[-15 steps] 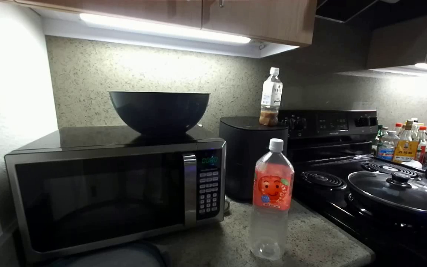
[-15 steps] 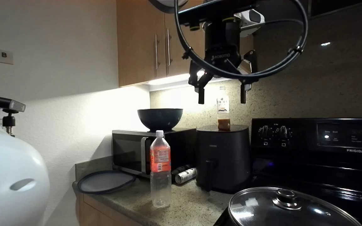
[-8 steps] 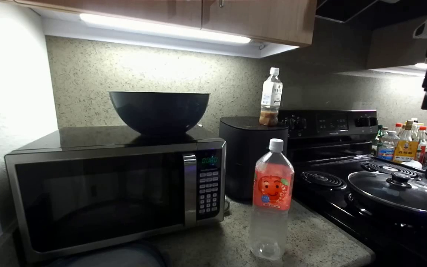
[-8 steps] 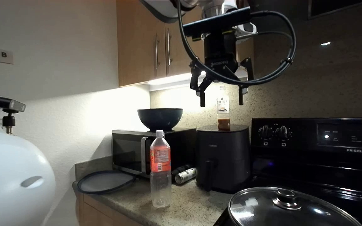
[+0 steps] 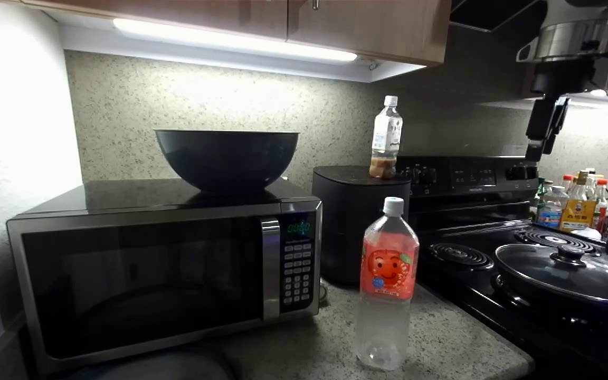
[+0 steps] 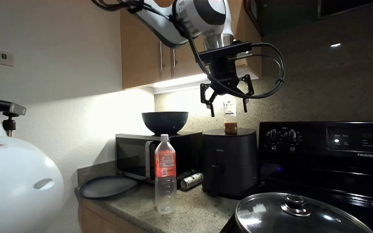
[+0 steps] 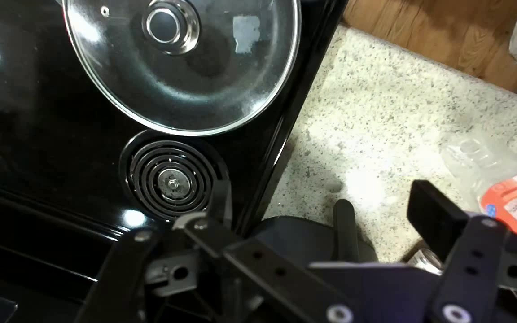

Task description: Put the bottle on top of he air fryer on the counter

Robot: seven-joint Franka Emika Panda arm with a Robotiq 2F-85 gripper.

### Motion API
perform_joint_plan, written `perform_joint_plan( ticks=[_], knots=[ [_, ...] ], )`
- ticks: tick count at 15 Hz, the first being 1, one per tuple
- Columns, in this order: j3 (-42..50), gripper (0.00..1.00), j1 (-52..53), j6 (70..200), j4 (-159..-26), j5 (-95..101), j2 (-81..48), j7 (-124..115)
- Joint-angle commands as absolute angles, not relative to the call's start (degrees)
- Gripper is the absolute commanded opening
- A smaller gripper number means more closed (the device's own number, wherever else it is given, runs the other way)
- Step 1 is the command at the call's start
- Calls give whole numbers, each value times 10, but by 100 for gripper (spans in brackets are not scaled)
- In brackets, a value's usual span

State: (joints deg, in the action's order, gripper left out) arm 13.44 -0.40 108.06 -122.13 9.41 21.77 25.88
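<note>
The small bottle (image 5: 386, 138) stands upright on the air fryer (image 6: 235, 158); your gripper (image 6: 229, 113) is spread wide and empty. If you're to bring it down to the bench (image 6: 196, 207), grasping, lifting and placing all seem undone.

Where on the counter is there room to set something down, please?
Bare counter lies in front of the air fryer, between the tall red-labelled bottle and the stove. It's crowded between the microwave and air fryer, where a can lies.
</note>
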Motion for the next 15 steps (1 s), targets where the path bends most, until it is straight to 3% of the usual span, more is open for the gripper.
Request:
perform_joint_plan(
  ticks=[1,5,11,15],
  knots=[
    [122,100,-16,1081,-1218,90,212,262],
    [131,100,-11,1125,-1231,52,217,263],
    [152,100,7,1309,-1193,-149,123,286],
    [131,100,-12,1305,-1195,-136,112,278]
  ],
)
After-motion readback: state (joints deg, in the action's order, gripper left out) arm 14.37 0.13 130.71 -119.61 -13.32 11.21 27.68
